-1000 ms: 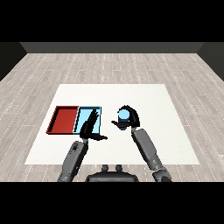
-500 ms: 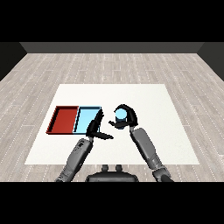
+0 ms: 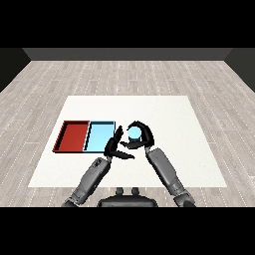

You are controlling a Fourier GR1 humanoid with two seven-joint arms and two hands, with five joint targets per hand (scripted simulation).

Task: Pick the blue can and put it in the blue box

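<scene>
Single head view, looking down and forward across white table (image 3: 174, 114)

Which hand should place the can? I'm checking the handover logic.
The right hand: it curls round the blue can, beside the light blue tray. The left hand is open.

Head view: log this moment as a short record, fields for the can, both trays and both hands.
can: blue can, upright, held just right of the blue tray, not inside it
right hand: right hand, fingers curled round the can
left hand: left hand, fingers straight, holding nothing, at the blue tray's near right corner, beside the can
blue tray: blue tray, nothing in it
red tray: red tray, left of the blue tray and touching it, nothing in it
table: white table
task state: can not yet in the blue tray
</scene>
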